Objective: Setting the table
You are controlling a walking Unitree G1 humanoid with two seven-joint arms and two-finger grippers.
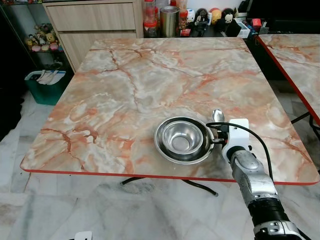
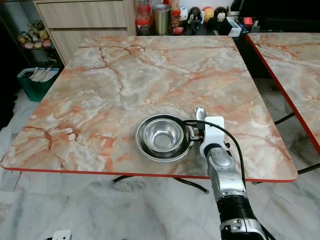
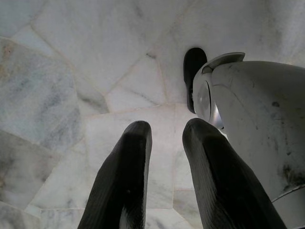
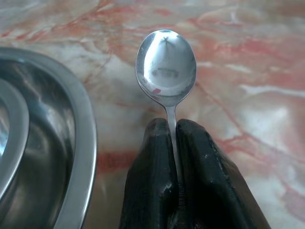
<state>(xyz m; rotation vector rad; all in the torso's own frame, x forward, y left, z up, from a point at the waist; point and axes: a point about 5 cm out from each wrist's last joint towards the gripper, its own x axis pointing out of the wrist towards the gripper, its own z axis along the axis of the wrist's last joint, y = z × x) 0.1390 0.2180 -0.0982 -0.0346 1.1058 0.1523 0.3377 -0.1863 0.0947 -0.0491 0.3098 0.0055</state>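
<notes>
Right gripper is clamped on a spoon, fingers pinched tight on the handle, bowl of the spoon sticking out past the fingertips. From the head cameras the spoon sits low over the marble table, just beside the right edge of the steel dishes; can't tell whether it touches the tabletop. Right arm reaches in over the near table edge, white wrist block with a black cable looping over it.

Dishes: small steel bowl nested inside a wider steel plate, near the front edge, right of centre. Spoon and plate rim are close but apart in the right wrist view.

Left gripper hangs idle over the pale tiled floor, fingers slightly apart, nothing between them.

Background: steel tumbler and small figurines on a surface behind the table, green bin on the floor at left, second marble table at right.
</notes>
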